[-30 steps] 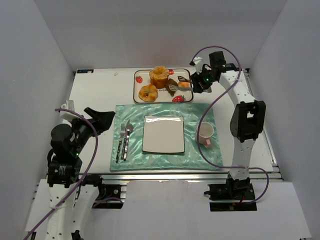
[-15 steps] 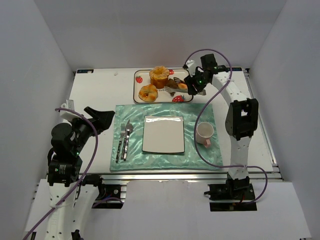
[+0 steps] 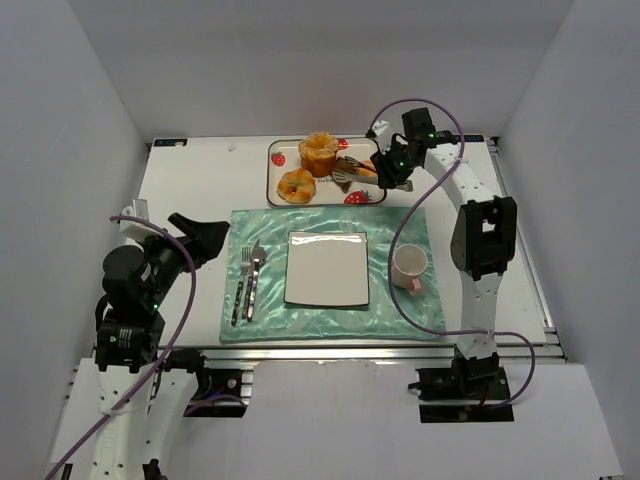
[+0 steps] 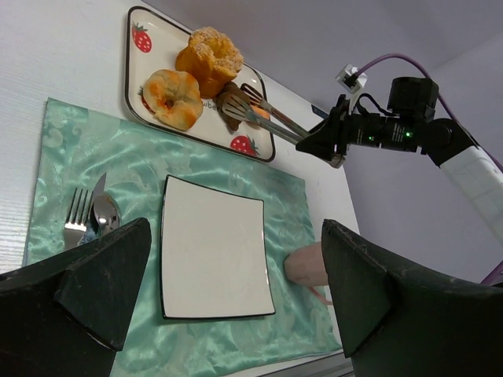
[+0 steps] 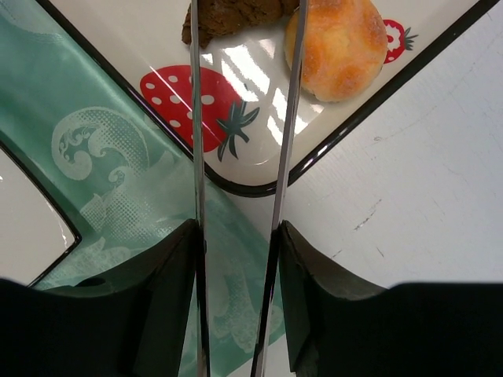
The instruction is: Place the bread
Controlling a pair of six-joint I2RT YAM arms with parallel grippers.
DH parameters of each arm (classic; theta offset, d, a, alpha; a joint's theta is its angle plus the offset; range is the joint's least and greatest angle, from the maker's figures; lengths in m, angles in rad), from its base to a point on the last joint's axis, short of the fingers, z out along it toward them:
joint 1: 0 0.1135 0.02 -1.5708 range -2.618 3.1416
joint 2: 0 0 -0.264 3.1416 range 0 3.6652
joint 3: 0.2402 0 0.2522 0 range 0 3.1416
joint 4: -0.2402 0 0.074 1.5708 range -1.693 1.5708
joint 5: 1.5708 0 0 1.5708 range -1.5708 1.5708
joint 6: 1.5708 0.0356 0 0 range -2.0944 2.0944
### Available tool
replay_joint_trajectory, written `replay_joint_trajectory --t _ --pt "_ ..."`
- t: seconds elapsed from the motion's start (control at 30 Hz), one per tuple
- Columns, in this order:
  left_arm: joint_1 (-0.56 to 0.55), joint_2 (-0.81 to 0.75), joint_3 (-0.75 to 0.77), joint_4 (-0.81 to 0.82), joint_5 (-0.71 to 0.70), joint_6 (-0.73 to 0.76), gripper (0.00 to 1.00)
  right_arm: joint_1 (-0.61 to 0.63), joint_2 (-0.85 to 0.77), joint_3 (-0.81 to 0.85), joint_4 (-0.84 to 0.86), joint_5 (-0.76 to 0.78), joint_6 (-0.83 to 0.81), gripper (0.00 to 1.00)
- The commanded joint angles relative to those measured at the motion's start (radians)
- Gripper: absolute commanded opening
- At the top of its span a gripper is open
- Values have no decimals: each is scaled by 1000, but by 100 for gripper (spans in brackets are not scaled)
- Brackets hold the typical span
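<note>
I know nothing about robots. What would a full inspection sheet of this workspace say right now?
Surface: white table with a teal placemat on it.
Job's things: dark bread lies on the strawberry tray; the ends of the tongs are at it.
Clutter: muffin, round bun and small orange bun on the tray; plate, mug and cutlery on the placemat.
Grippers: right gripper shut on the tongs; left gripper open, holding nothing.
Cables: purple cable along each arm; the right one loops beside the mug.
Surroundings: plain white walls on three sides.
</note>
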Motion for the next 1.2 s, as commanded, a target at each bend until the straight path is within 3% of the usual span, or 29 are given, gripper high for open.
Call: replay_joint_trajectory --t 0.0,0.43,0.67,0.9,1.17 --pt "-5 1 11 8 -9 0 98 1 -101 17 -4 -66 -14 19" --pt "-3 1 -12 45 18 -8 98 -7 -339 -148 -83 -205 0 15" --pt "-5 -6 -22 52 26 -5 98 13 -570 -373 -223 -336 -68 14" --pt "-5 -12 -42 75 55 -12 98 106 -852 -689 -228 -308 -137 15" --pt "-3 -28 -52 75 77 -22 98 134 -907 -846 -140 -216 -89 23"
